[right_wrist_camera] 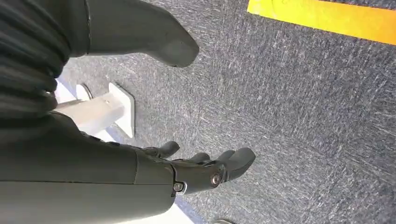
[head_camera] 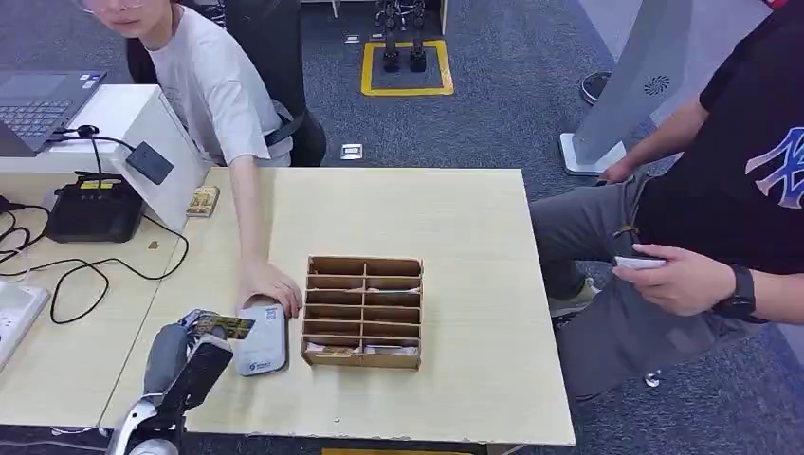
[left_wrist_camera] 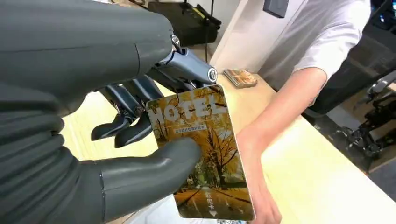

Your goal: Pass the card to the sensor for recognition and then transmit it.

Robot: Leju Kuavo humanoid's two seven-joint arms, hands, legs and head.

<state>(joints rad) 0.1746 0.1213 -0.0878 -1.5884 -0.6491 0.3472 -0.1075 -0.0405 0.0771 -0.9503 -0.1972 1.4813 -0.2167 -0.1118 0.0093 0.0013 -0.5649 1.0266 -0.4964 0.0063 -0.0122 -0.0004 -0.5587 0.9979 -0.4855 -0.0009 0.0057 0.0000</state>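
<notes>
Starting at the far left of the head view, we see a laptop (head_camera: 38, 109) on a white stand and, below it, a black box (head_camera: 93, 210) with cables trailing over the light wooden table (head_camera: 474, 284). A small stack of cards (head_camera: 203, 201) lies near the white stand. A person in a white shirt (head_camera: 204, 81) sits behind the table and reaches down, their hand (head_camera: 270, 284) resting on the far end of the grey sensor (head_camera: 263, 341).

Our left hand (head_camera: 194, 355) comes up from the table's near edge just beside the sensor. It holds the card (head_camera: 223, 327), which reaches out over the sensor's far left part; whether it touches the sensor we cannot tell. In the left wrist view the card (left_wrist_camera: 205, 154) is yellow with autumn trees and the word HOTEL, pinched between the thick thumb (left_wrist_camera: 154, 168) on its face and the darker fingers (left_wrist_camera: 126, 116) behind it.

Right of the sensor stands a wooden box (head_camera: 363, 311) with rows of compartments; a card lies in the nearest left one.

At the right edge a person in a black shirt (head_camera: 740, 161) sits beside the table, holding a pale card (head_camera: 640, 263).

Our right hand (right_wrist_camera: 205, 170) hangs over grey carpet, holding nothing, thumb and fingers well apart.
</notes>
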